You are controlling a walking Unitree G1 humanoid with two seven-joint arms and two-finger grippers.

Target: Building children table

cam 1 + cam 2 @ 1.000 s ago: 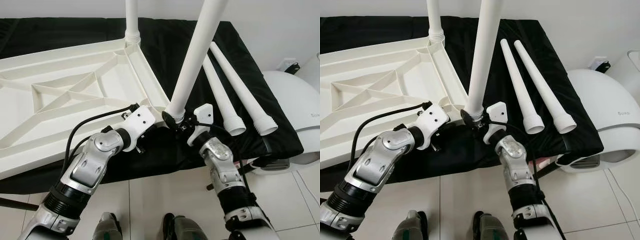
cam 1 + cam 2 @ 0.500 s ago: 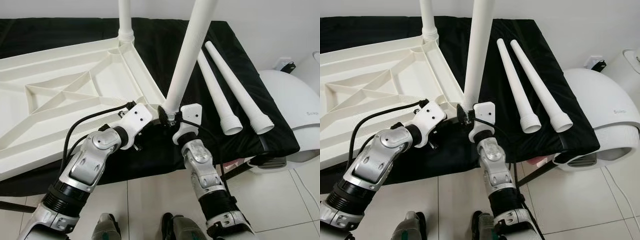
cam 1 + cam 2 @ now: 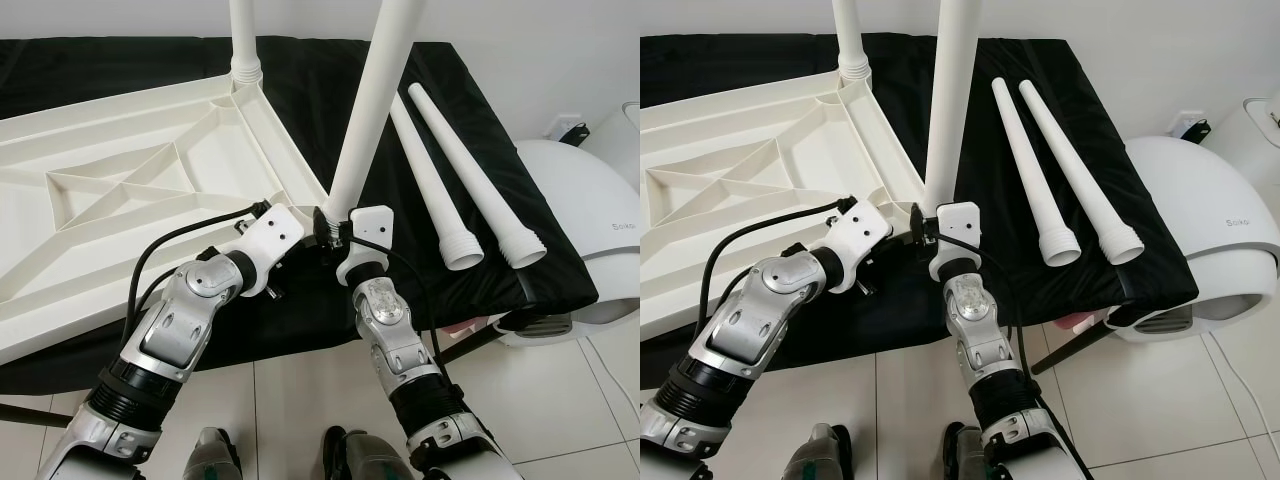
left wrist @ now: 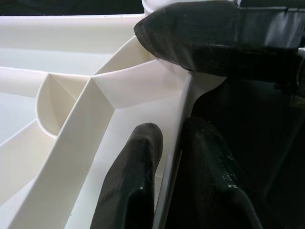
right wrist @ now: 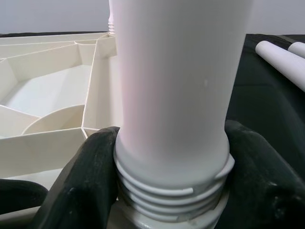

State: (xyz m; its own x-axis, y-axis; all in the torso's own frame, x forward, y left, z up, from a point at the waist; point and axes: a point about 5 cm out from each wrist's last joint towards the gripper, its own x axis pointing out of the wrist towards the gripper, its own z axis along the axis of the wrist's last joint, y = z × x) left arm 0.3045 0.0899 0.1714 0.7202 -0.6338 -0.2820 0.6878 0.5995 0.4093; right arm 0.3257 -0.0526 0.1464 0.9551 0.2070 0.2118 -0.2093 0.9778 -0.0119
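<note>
Head views: a white plastic tabletop (image 3: pixel 120 190), ribbed underside up, lies on a black cloth-covered surface (image 3: pixel 330 90). One white tapered leg (image 3: pixel 243 35) stands fitted at the far corner. At the near corner, the right gripper (image 3: pixel 330 228) clamps the threaded base of a second upright white leg (image 3: pixel 372 110), leaning slightly. The right forearm rises steeply from below. The left gripper (image 3: pixel 292 232) reaches in from the left, forearm angled up and to the right, at the tabletop's near edge just beside the leg base. Two loose white legs (image 3: pixel 1060 160) lie side by side on the cloth, well right.

Left wrist view: two black fingers (image 4: pixel 133 176) straddle the tabletop's thin rim wall (image 4: pixel 174 143), pinching it.

Right wrist view: black fingers (image 5: pixel 81 181) press both sides of the leg's threaded collar (image 5: pixel 171 191), directly over the corner socket.
</note>
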